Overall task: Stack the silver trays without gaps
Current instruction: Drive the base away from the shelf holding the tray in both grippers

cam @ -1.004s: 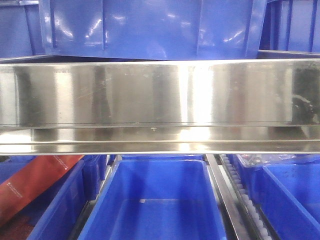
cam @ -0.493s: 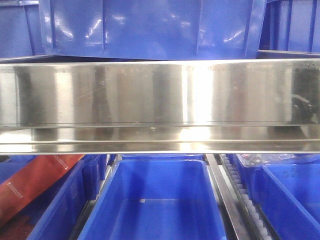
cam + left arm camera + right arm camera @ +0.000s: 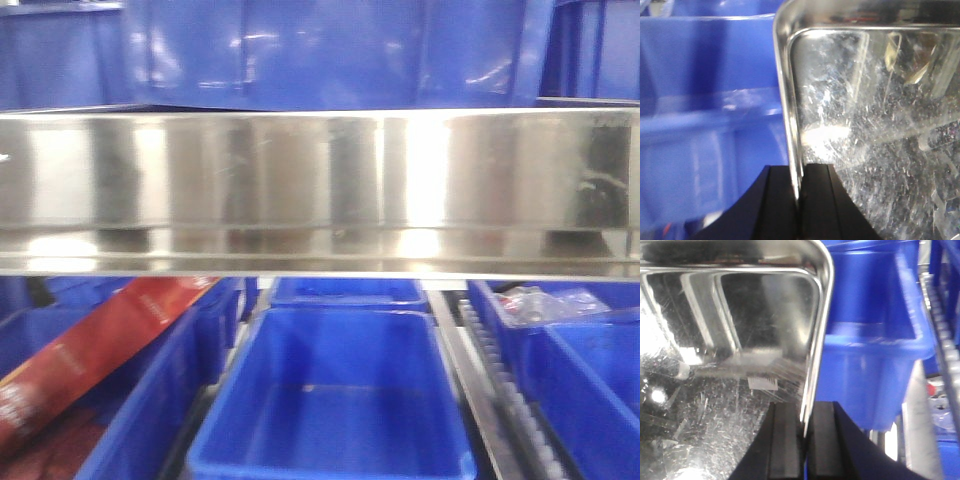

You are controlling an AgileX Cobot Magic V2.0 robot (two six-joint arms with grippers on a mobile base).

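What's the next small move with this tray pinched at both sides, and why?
Probably carry it level, both arms moving together: the left claw and right claw each pinch an opposite rim of the silver tray. No second tray shows to stack onto, so don't release yet.

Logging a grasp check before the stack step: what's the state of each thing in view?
Left gripper: fingers shut on silver tray rim.
Right gripper: fingers shut on the tray's opposite rim.
Silver tray: gripped at both side rims.
Centre blue bin: looks empty.
Red packet: lying slanted in a neighbouring bin.
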